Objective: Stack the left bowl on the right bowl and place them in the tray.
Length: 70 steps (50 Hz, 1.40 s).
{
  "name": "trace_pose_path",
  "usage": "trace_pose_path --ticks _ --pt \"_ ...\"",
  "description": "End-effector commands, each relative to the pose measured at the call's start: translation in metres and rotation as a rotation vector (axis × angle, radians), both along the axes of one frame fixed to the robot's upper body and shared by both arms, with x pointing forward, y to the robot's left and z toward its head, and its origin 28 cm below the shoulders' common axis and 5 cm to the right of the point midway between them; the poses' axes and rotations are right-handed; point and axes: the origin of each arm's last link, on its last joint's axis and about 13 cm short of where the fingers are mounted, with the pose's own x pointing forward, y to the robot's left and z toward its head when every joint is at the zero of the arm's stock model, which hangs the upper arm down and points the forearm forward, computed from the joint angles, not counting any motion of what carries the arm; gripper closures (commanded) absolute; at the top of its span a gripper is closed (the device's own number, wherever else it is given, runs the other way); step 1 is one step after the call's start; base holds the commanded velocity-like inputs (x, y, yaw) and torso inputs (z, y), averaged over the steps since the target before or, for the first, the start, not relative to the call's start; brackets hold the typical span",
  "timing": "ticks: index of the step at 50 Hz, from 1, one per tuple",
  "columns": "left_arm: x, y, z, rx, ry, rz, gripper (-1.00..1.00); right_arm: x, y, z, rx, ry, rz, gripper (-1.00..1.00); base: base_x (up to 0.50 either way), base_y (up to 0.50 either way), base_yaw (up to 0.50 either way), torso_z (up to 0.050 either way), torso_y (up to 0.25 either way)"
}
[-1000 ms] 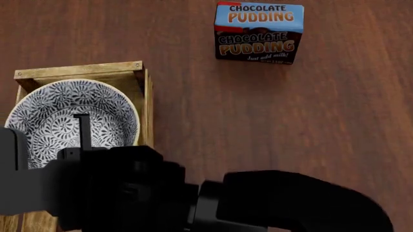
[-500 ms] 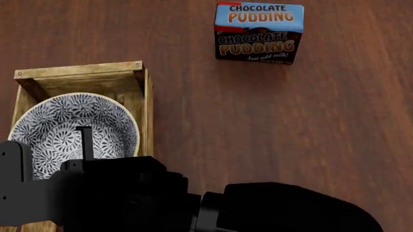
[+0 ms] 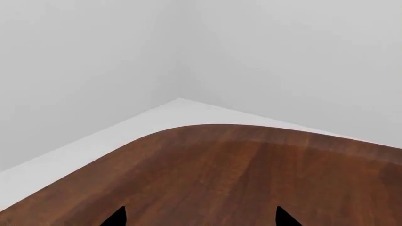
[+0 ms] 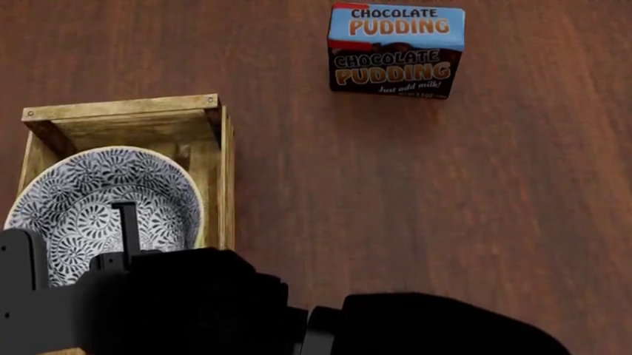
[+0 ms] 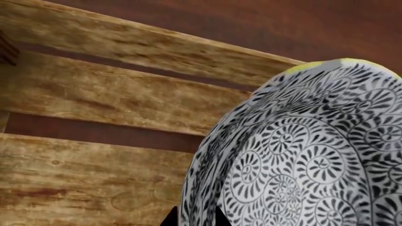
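Now the right end effector (image 5: 193,217) pinches the patterned bowl's (image 4: 103,211) rim, tilted over the tray (image 4: 222,170), probably both bowls nested; setting down and release remain. Left end effector (image 3: 199,217), parted and empty, over bare surface (image 3: 264,174)

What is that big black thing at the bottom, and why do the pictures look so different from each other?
It is a robot's arm in a computer simulation. One picture looks down from the robot's head. The black shape is its right arm, and its right hand pinches the rim of a patterned bowl over a wooden tray. I can't tell if a second bowl sits underneath. A chocolate pudding box stands farther back on the brown table. The other two pictures come from little cameras near each hand. The right one sees the bowl and tray slats close up. The left hand is open and holds nothing.
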Motion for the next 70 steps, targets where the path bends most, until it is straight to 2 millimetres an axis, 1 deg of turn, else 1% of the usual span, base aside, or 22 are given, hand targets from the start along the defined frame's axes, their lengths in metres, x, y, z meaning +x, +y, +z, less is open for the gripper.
trace_pose_path --ticks 1,6,11,12,33,58,70 --pt "0.001 0.000 -0.001 0.000 0.002 0.001 -1.00 -0.003 0.000 -0.012 -0.023 0.059 0.013 1.00 0.00 0.00 0.00 0.000 0.000" --pt "0.001 0.001 -0.001 -0.001 0.001 0.003 -1.00 -0.003 -0.001 -0.015 -0.028 0.076 0.007 1.00 0.00 0.00 0.00 0.000 0.000" --pt "0.001 0.001 -0.001 -0.003 0.001 0.002 -1.00 -0.004 -0.001 -0.013 -0.031 0.091 0.000 1.00 0.00 0.00 0.00 0.000 0.000" --pt "0.001 0.001 -0.001 -0.003 0.001 0.003 -1.00 -0.004 -0.001 -0.013 -0.033 0.099 -0.002 -1.00 0.00 0.00 0.00 0.000 0.000" --pt "-0.001 0.003 -0.001 -0.009 -0.001 0.009 -1.00 -0.018 0.003 -0.021 -0.107 0.144 0.056 -1.00 0.00 0.00 0.00 0.000 0.000" --pt "-0.002 0.004 -0.001 -0.012 -0.001 0.014 -1.00 -0.029 0.007 -0.012 -0.106 0.118 0.101 -1.00 0.00 0.00 0.00 0.000 0.000" --pt "-0.003 0.005 -0.002 -0.015 -0.001 0.019 -1.00 -0.031 0.008 -0.003 -0.092 0.090 0.103 -1.00 0.00 0.00 0.00 0.000 0.000"
